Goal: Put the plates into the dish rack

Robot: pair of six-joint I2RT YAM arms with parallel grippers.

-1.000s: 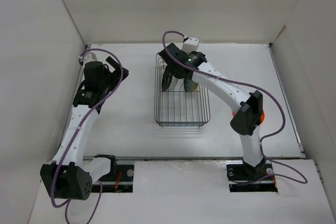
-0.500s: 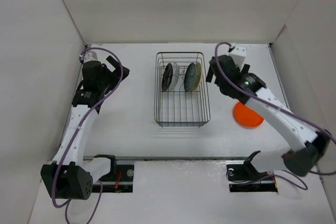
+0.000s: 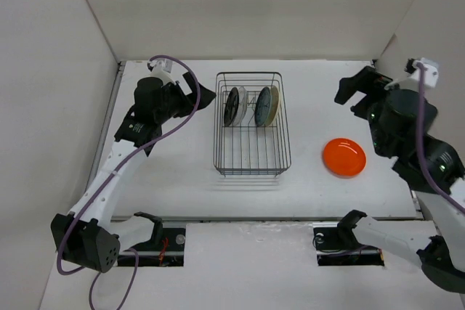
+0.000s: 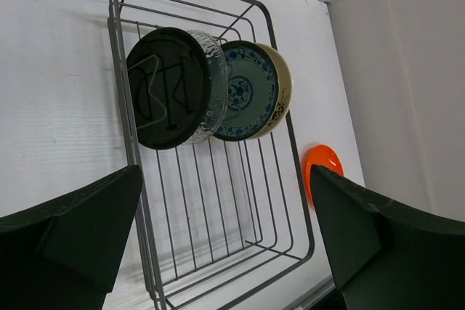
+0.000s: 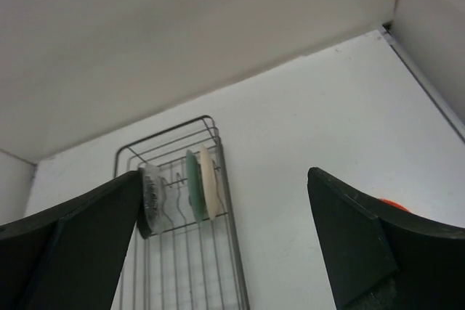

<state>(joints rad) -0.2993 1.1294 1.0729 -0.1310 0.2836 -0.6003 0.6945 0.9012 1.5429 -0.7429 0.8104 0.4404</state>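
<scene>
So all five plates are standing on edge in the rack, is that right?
No. Only four plates stand on edge in the rack. The fifth, the orange plate, lies flat on the table to the rack's right. The top view shows it.

A white table (image 3: 182, 172) forms the floor of a plain white enclosure with 3 walls: a back wall (image 3: 247, 5), a left wall (image 3: 43, 70) and a right wall (image 3: 436, 19). Between the right gripper's fingers (image 5: 73, 252), the table meets the back wall in a straight seam. Beyond the left gripper's fingers (image 4: 73, 237), the right wall rises. The light is soft and even, with faint shadows.
</scene>
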